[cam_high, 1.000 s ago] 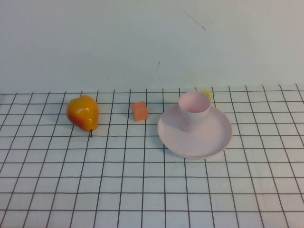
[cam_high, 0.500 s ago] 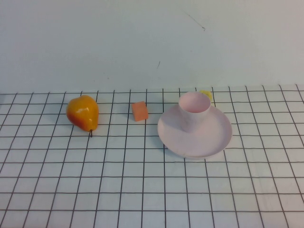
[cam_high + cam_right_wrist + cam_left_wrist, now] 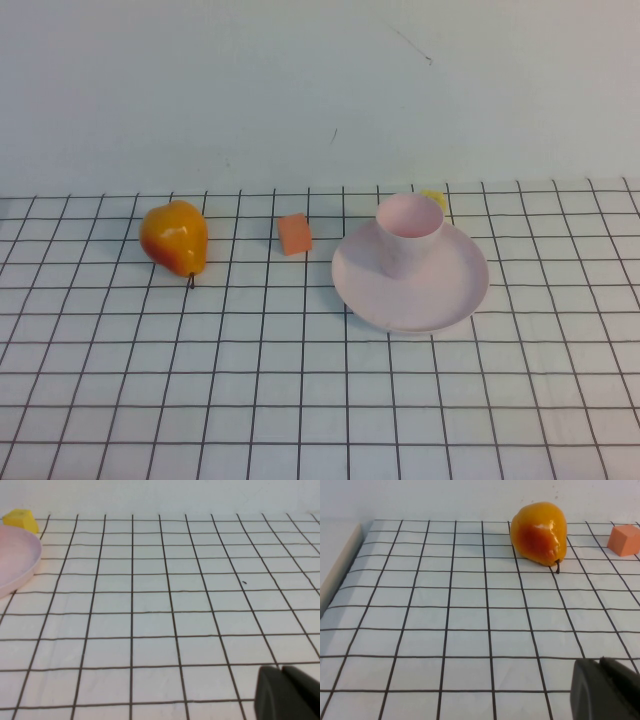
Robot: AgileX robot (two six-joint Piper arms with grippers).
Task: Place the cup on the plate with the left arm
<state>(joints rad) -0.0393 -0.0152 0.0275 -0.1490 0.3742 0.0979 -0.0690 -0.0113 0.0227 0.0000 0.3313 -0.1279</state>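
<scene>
The pale pink cup (image 3: 409, 232) stands upright on the far part of the round pale pink plate (image 3: 445, 295), right of the table's middle. Neither arm shows in the high view. My left gripper (image 3: 601, 661) is shut and empty, low over the grid cloth on the near side of the pear (image 3: 539, 533). My right gripper (image 3: 283, 669) is shut and empty over bare cloth, well away from the plate's rim (image 3: 20, 562). The cup is out of both wrist views.
An orange-yellow pear (image 3: 175, 237) lies at the left. A small orange cube (image 3: 294, 233) sits between pear and plate, also in the left wrist view (image 3: 624, 540). A yellow piece (image 3: 433, 198) lies just behind the cup, also in the right wrist view (image 3: 21, 520). A wall stands behind.
</scene>
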